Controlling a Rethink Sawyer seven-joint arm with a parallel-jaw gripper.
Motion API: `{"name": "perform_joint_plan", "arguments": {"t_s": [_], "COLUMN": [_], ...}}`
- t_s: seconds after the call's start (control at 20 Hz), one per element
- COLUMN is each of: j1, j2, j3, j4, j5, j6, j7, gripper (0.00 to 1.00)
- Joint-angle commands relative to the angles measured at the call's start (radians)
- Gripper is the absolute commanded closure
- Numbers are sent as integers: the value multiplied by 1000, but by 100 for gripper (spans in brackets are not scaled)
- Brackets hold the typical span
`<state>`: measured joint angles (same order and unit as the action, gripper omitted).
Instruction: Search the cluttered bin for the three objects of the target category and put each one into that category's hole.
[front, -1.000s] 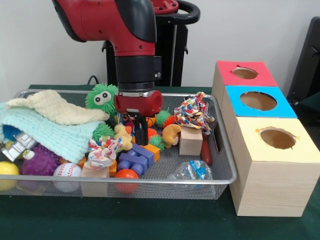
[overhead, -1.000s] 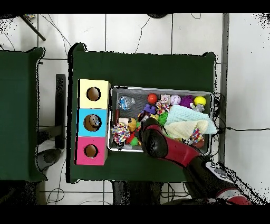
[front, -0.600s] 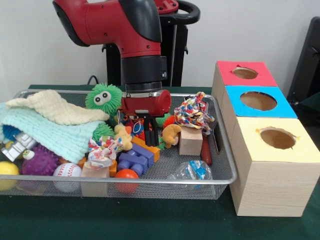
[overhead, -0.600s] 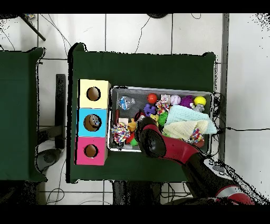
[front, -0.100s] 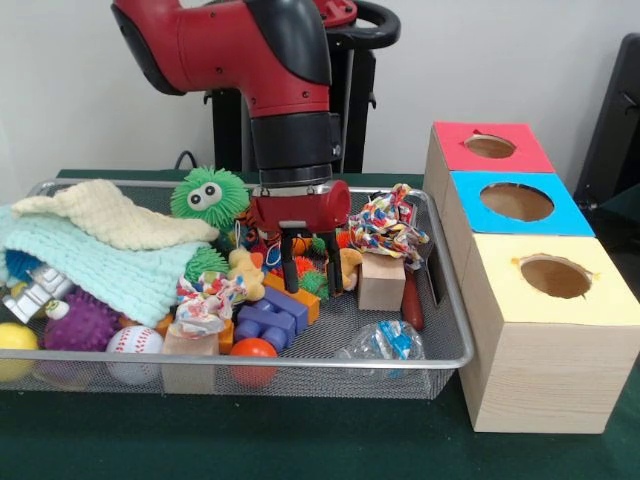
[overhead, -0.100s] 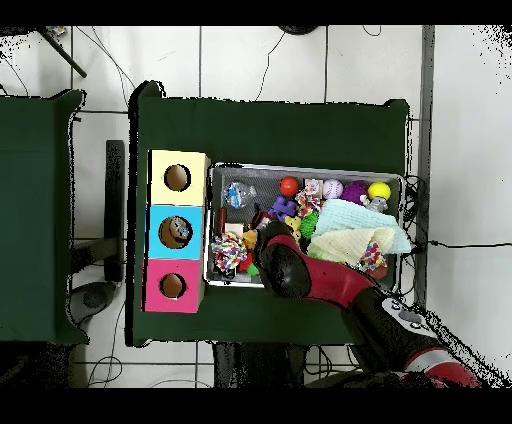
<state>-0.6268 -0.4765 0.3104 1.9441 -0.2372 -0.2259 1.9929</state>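
In the front view my gripper (front, -0.100s: 309, 272) hangs low inside the wire bin (front, -0.100s: 440, 300), open, its two dark fingers (front, -0.100s: 335, 268) spread apart. Between them lie small spiky orange and green balls (front, -0.100s: 310, 278); nothing is gripped. A yellow plush (front, -0.100s: 346, 262) and a wooden block (front, -0.100s: 382, 281) sit just right of it, with a multicoloured rope toy (front, -0.100s: 388, 225) above the block. Blue bricks (front, -0.100s: 266, 318) lie in front. Three hole boxes stand to the right: red (front, -0.100s: 490, 147), blue (front, -0.100s: 517, 202), yellow (front, -0.100s: 555, 277). In the overhead view the arm (overhead, -0.100s: 290, 268) hides the gripper.
A green fuzzy toy with eyes (front, -0.100s: 203, 194), a mint towel (front, -0.100s: 100, 265) and a cream cloth (front, -0.100s: 110, 215) fill the bin's left. A baseball (front, -0.100s: 133, 345), orange ball (front, -0.100s: 252, 352), purple spiky ball (front, -0.100s: 82, 322) and crumpled plastic (front, -0.100s: 385, 340) lie along the front rim.
The gripper has shifted right along the bin toward the wooden block, and its fingers have gone from close together to spread apart.
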Motion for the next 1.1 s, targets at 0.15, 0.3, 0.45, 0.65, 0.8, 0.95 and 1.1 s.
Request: {"name": "perform_joint_plan", "arguments": {"t_s": [0.15, 0.3, 0.45, 0.65, 0.8, 0.95, 1.1], "j1": [-59, -56, -75, -83, -89, -93, -94], "j2": [86, 91, 104, 114, 120, 124, 130], "j3": [167, 166, 194, 212, 227, 234, 232], "j4": [-129, -134, -135, -136, -139, -140, -145], "j5": [-78, -79, -95, -102, -108, -108, -102], "j6": [85, 89, 101, 104, 104, 97, 83], "j7": [49, 49, 41, 42, 41, 49, 63], "gripper": [0, 0, 0, 0, 0, 0, 0]}}
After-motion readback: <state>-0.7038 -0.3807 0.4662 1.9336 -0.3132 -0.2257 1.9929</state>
